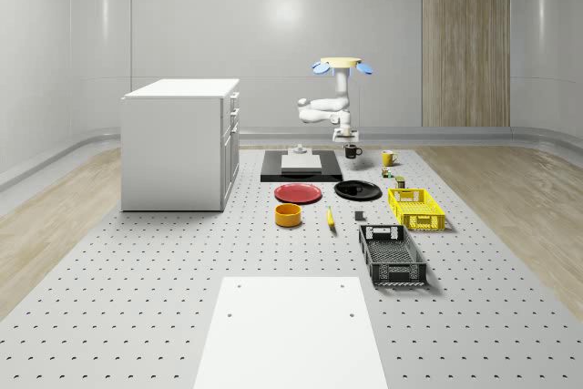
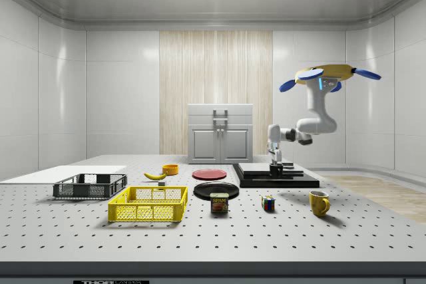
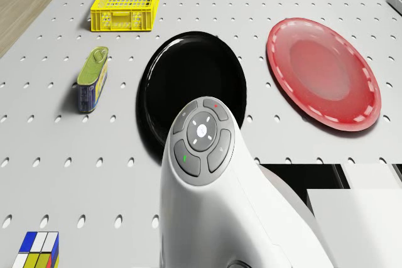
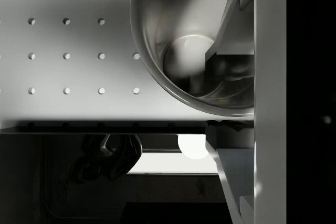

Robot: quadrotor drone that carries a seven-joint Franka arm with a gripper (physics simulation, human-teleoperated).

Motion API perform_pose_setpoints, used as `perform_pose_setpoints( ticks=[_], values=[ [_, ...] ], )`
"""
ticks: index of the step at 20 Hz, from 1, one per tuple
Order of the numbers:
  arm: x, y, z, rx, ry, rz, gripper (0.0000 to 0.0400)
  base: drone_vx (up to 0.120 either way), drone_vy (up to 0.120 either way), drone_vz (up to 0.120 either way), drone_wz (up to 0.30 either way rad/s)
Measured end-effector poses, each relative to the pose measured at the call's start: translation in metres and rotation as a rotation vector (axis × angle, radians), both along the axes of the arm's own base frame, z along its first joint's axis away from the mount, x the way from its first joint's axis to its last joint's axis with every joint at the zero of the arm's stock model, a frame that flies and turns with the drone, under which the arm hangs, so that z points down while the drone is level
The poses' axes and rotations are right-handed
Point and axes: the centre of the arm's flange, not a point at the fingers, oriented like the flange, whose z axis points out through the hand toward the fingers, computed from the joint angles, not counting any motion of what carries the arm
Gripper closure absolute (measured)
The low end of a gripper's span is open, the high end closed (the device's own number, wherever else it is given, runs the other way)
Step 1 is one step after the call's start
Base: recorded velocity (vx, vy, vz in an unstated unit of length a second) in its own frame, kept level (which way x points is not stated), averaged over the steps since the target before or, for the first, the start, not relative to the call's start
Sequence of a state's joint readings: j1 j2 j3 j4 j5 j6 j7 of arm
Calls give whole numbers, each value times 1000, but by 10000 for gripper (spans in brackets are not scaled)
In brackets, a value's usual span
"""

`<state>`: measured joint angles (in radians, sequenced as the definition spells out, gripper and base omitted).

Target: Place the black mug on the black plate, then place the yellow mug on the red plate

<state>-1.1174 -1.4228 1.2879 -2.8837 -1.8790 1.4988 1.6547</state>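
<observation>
Hovering above the far end of the surface (image 1: 137,316), the drone (image 1: 342,65) hangs its arm down so the jaws sit right at the black mug (image 1: 352,151), which is held in the air just beside the black slab (image 1: 301,170). In the wrist view one finger (image 4: 231,14) reaches inside the mug's rim with the wall between the pads, so the jaws look closed on the black mug. The black plate (image 1: 357,190) and red plate (image 1: 298,193) lie side by side nearer the camera, the yellow mug (image 1: 388,158) off to the whole-scene view's right.
</observation>
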Motion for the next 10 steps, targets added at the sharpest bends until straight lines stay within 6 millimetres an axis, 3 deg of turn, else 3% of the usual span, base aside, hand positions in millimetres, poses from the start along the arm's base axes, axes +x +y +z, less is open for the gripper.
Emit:
perform_pose_setpoints(
  ticks=[10],
  values=[
    [0,0,0,0,0,0,290,120,0,0,0]
  ],
)
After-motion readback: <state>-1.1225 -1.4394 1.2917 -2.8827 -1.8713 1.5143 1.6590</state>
